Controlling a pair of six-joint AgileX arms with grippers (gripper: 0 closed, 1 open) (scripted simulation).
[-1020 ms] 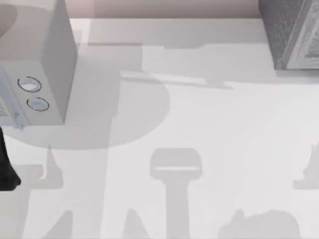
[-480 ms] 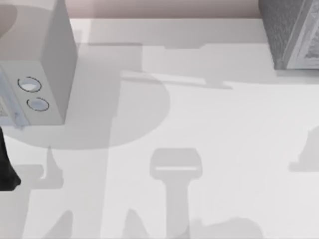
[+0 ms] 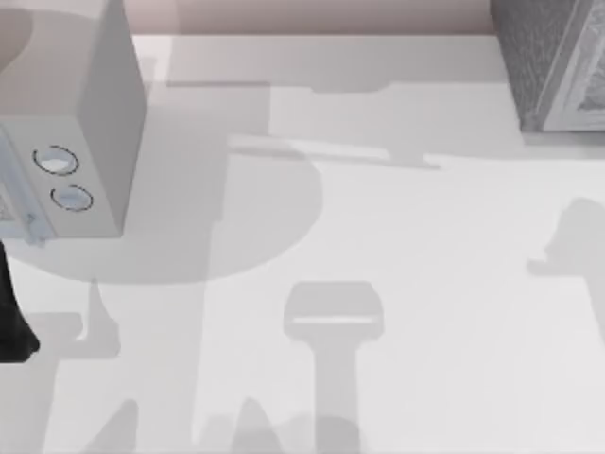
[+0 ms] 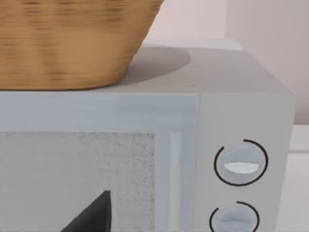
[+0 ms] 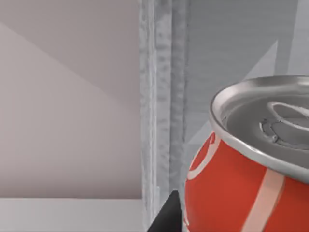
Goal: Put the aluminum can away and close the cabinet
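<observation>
The aluminum can (image 5: 241,183), red with white marks and a silver top, sits very close in the right wrist view. My right gripper (image 5: 193,220) is shut on it, with one dark fingertip (image 5: 166,217) showing beside the can. Just behind the can rises the cabinet's speckled grey frame (image 5: 161,96). In the top view the cabinet (image 3: 553,61) stands at the far right corner of the table. My left arm (image 3: 11,326) is parked at the table's left edge, facing the pale grey box.
A pale grey box with two round dials (image 3: 80,123) stands at the far left, also close in the left wrist view (image 4: 241,164). A wicker basket (image 4: 72,38) rests on top of it. The white tabletop (image 3: 378,236) carries only shadows.
The arm shadow at the table's right side has moved away from the front edge toward the cabinet. The shadow at the front edge slid left. The left arm has not moved.
</observation>
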